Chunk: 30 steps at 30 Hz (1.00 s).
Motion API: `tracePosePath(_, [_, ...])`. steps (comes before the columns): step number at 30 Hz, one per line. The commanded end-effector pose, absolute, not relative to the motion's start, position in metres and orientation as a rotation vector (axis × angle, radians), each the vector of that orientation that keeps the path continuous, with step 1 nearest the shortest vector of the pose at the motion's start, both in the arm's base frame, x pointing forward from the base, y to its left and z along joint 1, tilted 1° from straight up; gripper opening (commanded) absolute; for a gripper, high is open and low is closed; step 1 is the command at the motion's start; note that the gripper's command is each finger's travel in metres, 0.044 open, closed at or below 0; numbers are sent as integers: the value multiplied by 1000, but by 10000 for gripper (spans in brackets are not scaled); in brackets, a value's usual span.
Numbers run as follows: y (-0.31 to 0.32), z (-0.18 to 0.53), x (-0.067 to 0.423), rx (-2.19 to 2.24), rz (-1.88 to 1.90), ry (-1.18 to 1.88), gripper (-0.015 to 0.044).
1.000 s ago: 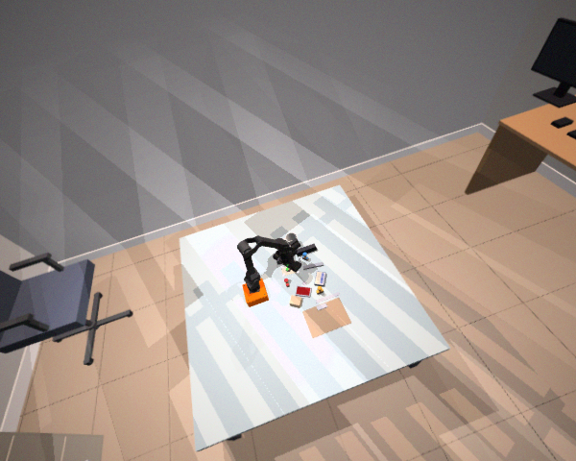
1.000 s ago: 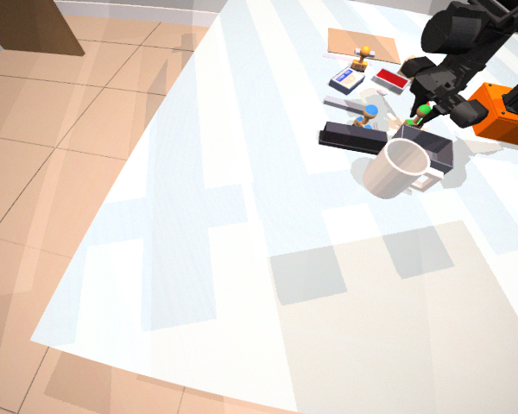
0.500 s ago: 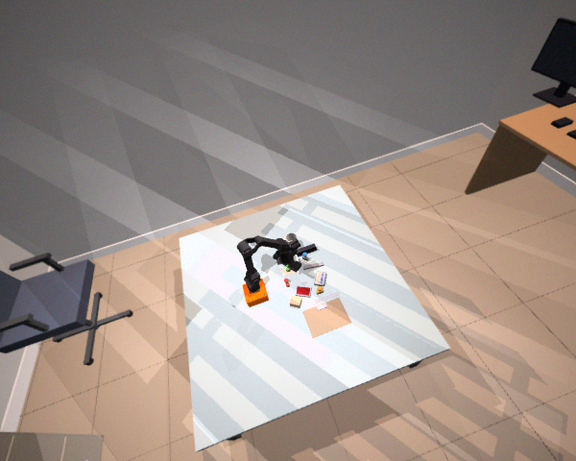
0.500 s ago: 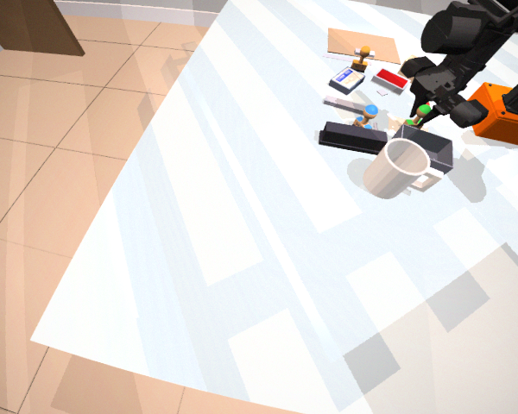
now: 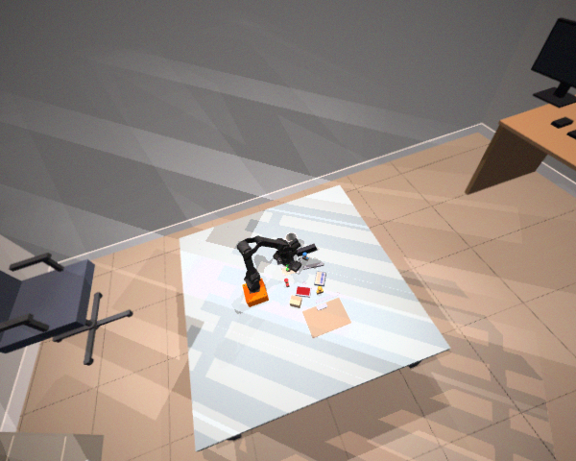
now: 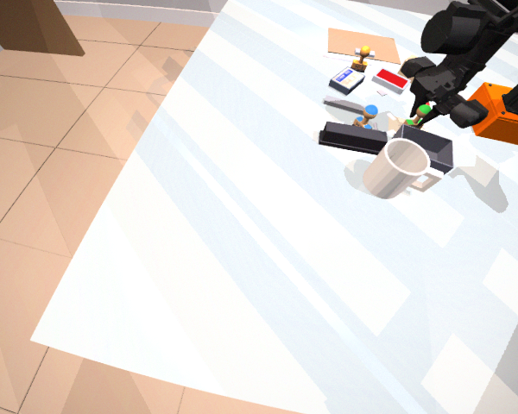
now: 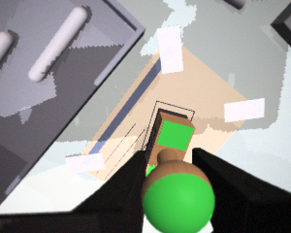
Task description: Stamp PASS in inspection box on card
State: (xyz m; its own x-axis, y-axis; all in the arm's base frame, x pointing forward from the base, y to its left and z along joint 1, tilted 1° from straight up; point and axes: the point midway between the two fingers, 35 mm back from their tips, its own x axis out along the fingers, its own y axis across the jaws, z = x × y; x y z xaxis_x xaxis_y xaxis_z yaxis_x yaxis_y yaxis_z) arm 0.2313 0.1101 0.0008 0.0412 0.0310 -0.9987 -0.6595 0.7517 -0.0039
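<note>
My gripper (image 5: 288, 264) (image 6: 422, 115) (image 7: 168, 156) is shut on the green-knobbed stamp (image 6: 424, 109) (image 7: 178, 205), which has a wooden body with a green top label. The stamp stands over the tan card (image 7: 209, 87), its base largely inside the thin outlined box (image 7: 176, 105). A dark edge shows at the base's far end; whether it touches the card, and any print beneath, I cannot tell. White tape holds the card's corners. The red ink pad (image 5: 303, 291) (image 6: 391, 78) lies open. No PASS lettering is legible.
A dark tray (image 6: 440, 147) (image 7: 73, 97) borders the card. A mug (image 6: 389, 176), black block (image 6: 354, 135), blue-knobbed stamp (image 6: 369, 111), yellow-knobbed stamp (image 6: 364, 51) and blue-labelled box (image 6: 346, 81) stand nearby. A red-knobbed stamp (image 5: 286, 282) stands near the pad.
</note>
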Motion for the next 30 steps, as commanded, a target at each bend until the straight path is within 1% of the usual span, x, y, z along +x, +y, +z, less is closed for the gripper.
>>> tracePosePath(1, [110,-1,232,-547,565,1448,0])
tracePosePath(30, [110,7,232,-547,565,1448,0])
